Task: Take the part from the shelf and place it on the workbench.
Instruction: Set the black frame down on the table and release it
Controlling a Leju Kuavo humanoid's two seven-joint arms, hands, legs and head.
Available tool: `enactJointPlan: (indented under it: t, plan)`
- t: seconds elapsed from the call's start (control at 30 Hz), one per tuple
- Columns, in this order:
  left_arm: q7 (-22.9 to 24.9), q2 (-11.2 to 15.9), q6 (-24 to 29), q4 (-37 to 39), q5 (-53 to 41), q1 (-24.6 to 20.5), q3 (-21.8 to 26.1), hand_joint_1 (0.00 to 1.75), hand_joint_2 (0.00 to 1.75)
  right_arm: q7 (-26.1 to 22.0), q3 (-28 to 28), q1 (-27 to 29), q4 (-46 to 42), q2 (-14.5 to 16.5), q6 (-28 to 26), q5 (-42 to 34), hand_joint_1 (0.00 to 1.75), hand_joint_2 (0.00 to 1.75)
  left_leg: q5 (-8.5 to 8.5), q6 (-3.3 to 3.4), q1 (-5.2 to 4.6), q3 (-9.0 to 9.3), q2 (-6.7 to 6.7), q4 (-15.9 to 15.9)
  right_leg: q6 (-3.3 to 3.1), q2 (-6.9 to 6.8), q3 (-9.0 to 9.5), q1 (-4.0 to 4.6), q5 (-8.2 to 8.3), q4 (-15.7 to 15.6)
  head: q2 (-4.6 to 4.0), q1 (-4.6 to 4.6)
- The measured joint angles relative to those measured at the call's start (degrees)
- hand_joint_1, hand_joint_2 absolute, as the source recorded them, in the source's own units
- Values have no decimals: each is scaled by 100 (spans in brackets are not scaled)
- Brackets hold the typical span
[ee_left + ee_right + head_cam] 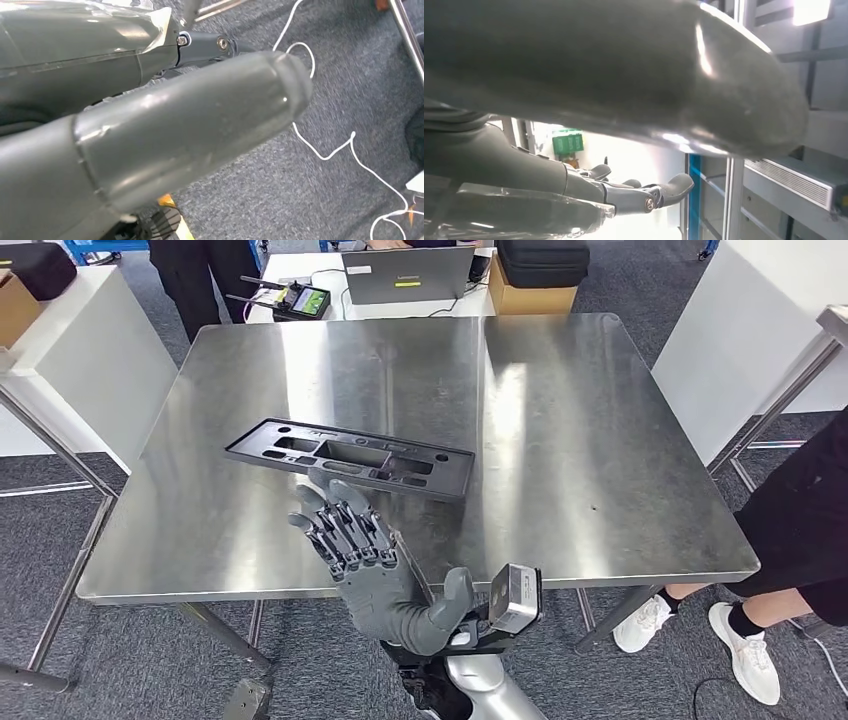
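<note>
The part (350, 458) is a flat black plastic frame with several cutouts. It lies flat on the steel workbench (560, 440), left of the middle. My right hand (365, 560) hovers over the bench's near edge with its fingers spread and nothing in it. Its fingertips (318, 502) point at the part's near edge and stop just short of it. In the right wrist view the right hand (624, 192) shows straight fingers and a thick thumb, holding nothing. My left hand (165, 125) hangs over the grey carpet with nothing in it, its thumb stretched out.
Behind the bench a white table carries a laptop (405, 275), a handheld controller (300, 300), a cardboard box (525, 298) and a black case (542, 260). A person (205, 275) stands there. Another person's legs and white shoes (745, 650) are at the right. A white cable (330, 150) lies on the floor.
</note>
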Motion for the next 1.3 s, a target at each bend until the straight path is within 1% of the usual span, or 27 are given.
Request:
enactJointPlan:
  t: [0.03, 0.1, 0.13, 0.17, 0.2, 0.23, 0.3, 0.33, 0.4, 0.47, 0.5, 0.53, 0.6, 0.63, 0.67, 0.7, 0.73, 0.8, 0.87, 0.93, 1.0, 1.07, 1.13, 1.17, 1.2, 1.23, 1.3]
  plan:
    - [0, 0, -14, 1, 6, -3, 1, 0, 0, 5, 4, -5, 0, -5, -13, -9, 0, 0, 79, 24, 16, -38, 11, -44, -9, -1, -74, 1, -162, 163, 0, 8]
    - [0, 1, -44, 3, 32, -5, 2, 0, 0, 11, 22, -10, 2, -24, -45, -25, 0, 0, 198, 54, 28, -160, 26, -67, -42, -4, -268, -32, -643, 794, 0, 25]
    - [0, 1, -54, 6, 43, -4, 2, 0, 0, 14, 33, -8, 3, -36, -60, -35, 0, 0, 247, 51, 30, -230, 32, -64, -33, -4, -339, -54, -821, 1141, 0, 27]
    - [0, 1, -66, 10, 54, -3, 2, 0, 0, 15, 43, -8, 5, -51, -74, -47, 0, 0, 296, 37, 34, -302, 38, -60, 7, -5, -349, -77, -900, 1375, 0, 28]
    - [0, 2, -76, 16, 59, -2, 2, 0, 0, 16, 54, -8, 8, -64, -81, -59, 0, 0, 342, 19, 41, -373, 43, -55, 73, -7, -265, -99, -878, 1420, 0, 29]
    - [0, 2, -86, 23, 63, -1, 2, 0, 0, 16, 66, -8, 9, -73, -86, -71, 0, 0, 383, -4, 51, -436, 48, -49, 147, -11, -88, -122, -793, 1268, 0, 30]
    - [0, 3, -95, 37, 69, 0, 2, 0, 0, 17, 91, -14, 11, -77, -96, -92, 0, 0, 441, -64, 61, -535, 54, -23, 250, -24, 456, -156, -657, 564, 1, 31]
    - [1, 4, -96, 42, 71, 0, 2, 0, 0, 17, 105, -18, 11, -73, -104, -103, 0, 0, 466, -99, 58, -570, 58, -6, 261, -27, 695, -146, -659, 217, 1, 25]
    - [1, 5, -96, 49, 76, 1, 2, 0, 0, 17, 127, -25, 13, -66, -129, -129, 0, 0, 528, -167, 48, -616, 62, 16, 229, -22, 910, -114, -719, -152, 2, 16]
    - [0, 15, -87, 54, 96, 4, 2, 0, 0, 17, 140, -27, 22, -63, -157, -157, 0, 0, 560, -223, 71, -639, 54, 34, 155, -24, 882, -130, -680, -186, 1, 13]
    - [0, 24, -77, 55, 109, 7, 2, 0, 0, 17, 149, -31, 30, -60, -166, -169, 0, 0, 491, -251, 88, -671, 45, 95, 96, -29, 871, -151, -646, -194, 1, 10]
    - [0, 32, -65, 56, 123, 11, 1, 0, 0, 17, 162, -36, 39, -57, -167, -182, 0, 0, 334, -277, 104, -734, 34, 256, 24, -36, 855, -169, -609, -209, 1, 4]
    - [0, 43, -45, 56, 153, 23, 1, 0, 0, 17, 195, -44, 66, -50, -162, -210, 0, 0, -138, -328, 125, -939, 19, 867, -96, -46, 800, -161, -545, -219, 2, -6]
    - [0, 46, -41, 56, 165, 34, 1, 0, 0, 17, 208, -46, 82, -50, -160, -225, 0, 0, -342, -349, 132, -1045, 17, 1228, -133, -50, 764, -146, -519, -216, 2, -8]
    - [0, 51, -38, 57, 172, 48, 2, 0, 0, 17, 217, -46, 101, -51, -157, -236, 0, 0, -445, -367, 140, -1100, 17, 1497, -145, -53, 725, -134, -493, -212, 1, -8]
    - [0, 56, -37, 57, 173, 60, 2, 0, 0, 17, 224, -46, 120, -51, -155, -245, 0, 0, -435, -380, 150, -1075, 17, 1603, -149, -53, 686, -126, -465, -205, 0, -9]
    - [0, 59, -36, 57, 174, 68, 2, 0, 0, 17, 228, -47, 136, -51, -154, -254, 0, 0, -325, -389, 165, -943, 18, 1504, -139, -53, 650, -123, -440, -195, 1, -10]
    - [0, 62, -34, 54, 174, 68, 2, 0, 0, 16, 233, -59, 159, -45, -150, -264, 0, 0, -56, -401, 200, -444, 11, 834, -106, -50, 595, -118, -402, -168, 2, -12]
    - [0, 61, -34, 50, 174, 65, 2, 0, 0, 15, 237, -89, 167, -32, -148, -269, 0, 0, 20, -389, 195, -64, -30, 234, -41, -50, 552, -96, -361, -147, 2, -3]
    - [0, 61, -34, 49, 174, 68, 2, 0, 0, 10, 239, -114, 174, -16, -143, -272, 0, 0, 13, -353, 152, -19, -65, 80, 54, -52, 508, -90, -297, -146, 1, 7]
    - [0, 61, -34, 49, 174, 69, 2, 0, 0, 4, 240, -122, 186, -11, -139, -273, 0, 0, 91, -241, 140, -87, -47, 31, 125, -51, 425, -95, -326, -91, 1, 10]
    - [0, 64, -33, 49, 176, 67, 3, 0, 0, 0, 240, -126, 195, -17, -139, -273, 0, 0, 202, -97, 131, -184, -18, -12, 88, -47, 244, -96, -634, 270, 0, 25]
    - [0, 70, -32, 49, 179, 68, 7, 0, 0, -2, 243, -126, 205, -29, -138, -274, 0, 0, 297, -27, 95, -308, -1, -10, 12, -43, 22, -102, -1071, 981, 0, 36]
    - [0, 71, -32, 49, 180, 69, 9, 0, 0, -3, 243, -125, 214, -39, -138, -274, 0, 0, 346, -14, 79, -373, 2, -9, 9, -43, -38, -102, -1198, 1292, 0, 38]
    - [0, 71, -32, 50, 180, 69, 10, 0, 0, -3, 243, -125, 223, -49, -137, -275, 0, 0, 398, -11, 68, -440, 5, -7, 34, -43, -23, -101, -1225, 1449, 1, 39]
    - [0, 71, -33, 50, 180, 70, 10, 0, 0, -3, 243, -125, 231, -55, -137, -275, 0, 0, 449, -14, 59, -505, 6, -5, 77, -43, 86, -98, -1154, 1408, 1, 42]
    - [0, 71, -34, 50, 180, 70, 10, 0, 0, -1, 243, -132, 238, -55, -137, -276, 0, 0, 550, -40, 50, -612, 3, -1, 138, -45, 566, -91, -915, 780, 1, 44]
